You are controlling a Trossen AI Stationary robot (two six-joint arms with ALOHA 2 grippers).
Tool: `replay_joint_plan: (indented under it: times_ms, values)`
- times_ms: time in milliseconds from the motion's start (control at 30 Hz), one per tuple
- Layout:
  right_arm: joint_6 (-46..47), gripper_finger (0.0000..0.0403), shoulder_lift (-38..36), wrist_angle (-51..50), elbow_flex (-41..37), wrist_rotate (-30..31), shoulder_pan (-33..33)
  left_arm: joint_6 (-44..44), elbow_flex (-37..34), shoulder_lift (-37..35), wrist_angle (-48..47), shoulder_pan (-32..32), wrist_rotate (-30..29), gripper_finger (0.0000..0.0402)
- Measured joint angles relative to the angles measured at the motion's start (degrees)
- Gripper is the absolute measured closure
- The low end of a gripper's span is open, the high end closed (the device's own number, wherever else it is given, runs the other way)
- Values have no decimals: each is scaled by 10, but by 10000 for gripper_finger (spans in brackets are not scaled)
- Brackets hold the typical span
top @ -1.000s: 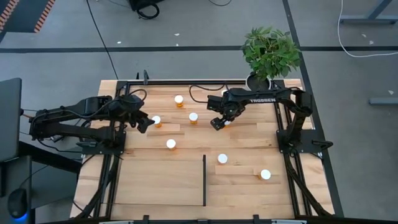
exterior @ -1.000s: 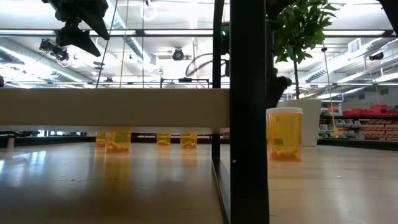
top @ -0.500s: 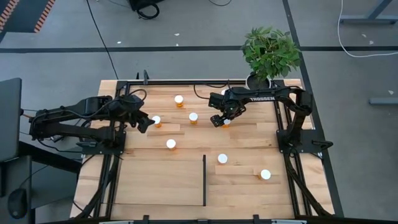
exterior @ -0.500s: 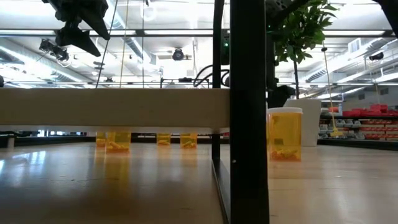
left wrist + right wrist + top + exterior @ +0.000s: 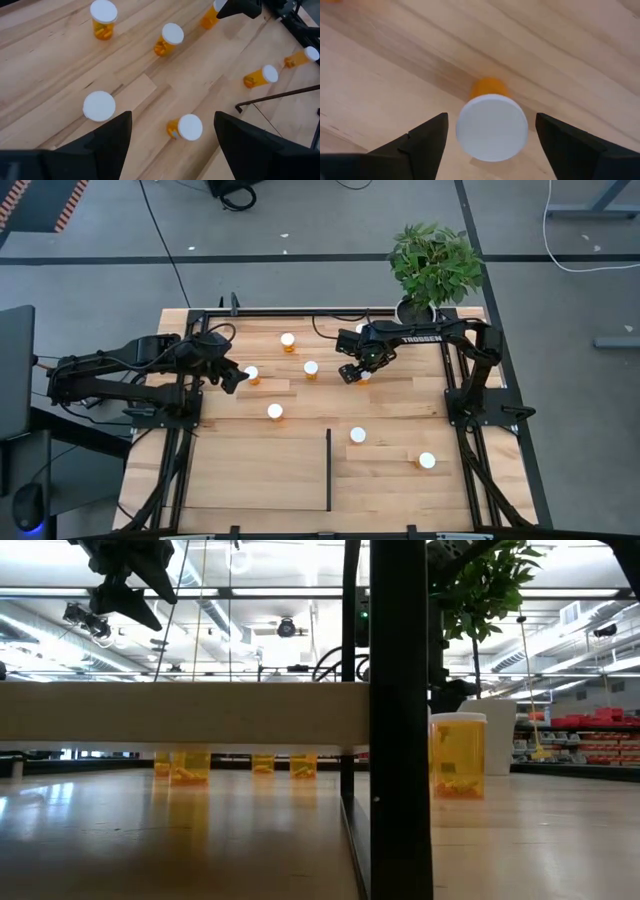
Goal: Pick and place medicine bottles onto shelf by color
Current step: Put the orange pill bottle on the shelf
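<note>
Several orange medicine bottles with white caps stand upright on the plank table. My right gripper (image 5: 352,373) hangs open over one bottle (image 5: 492,128); its fingers (image 5: 427,137) stand on either side of the cap without touching it. My left gripper (image 5: 230,378) waits open above the table's left side, just left of another bottle (image 5: 251,372). More bottles stand toward the far edge (image 5: 288,339), mid-table (image 5: 311,368), (image 5: 275,412) and to the right (image 5: 358,435), (image 5: 427,461). The shelf's black strip (image 5: 328,470) stands near the near edge.
A potted plant (image 5: 433,262) stands at the table's far right corner, close behind my right arm. In the low view the black strip (image 5: 400,720) blocks the middle, with one bottle (image 5: 457,755) right of it. Bare planks lie along the near left.
My right gripper has shifted a little toward the far edge and come down over the bottle beneath it, staying open. The bottles have kept still.
</note>
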Motion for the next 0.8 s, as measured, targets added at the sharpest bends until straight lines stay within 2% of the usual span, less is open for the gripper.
replay_joint_plan:
  times_ms: [200,800]
  values:
    - [4,135,0,15,-20,-4,-1,-4,0,0,0,0,0,111]
    - [-40,181,0,13,-10,-1,20,-6,0,0,0,0,0,111]
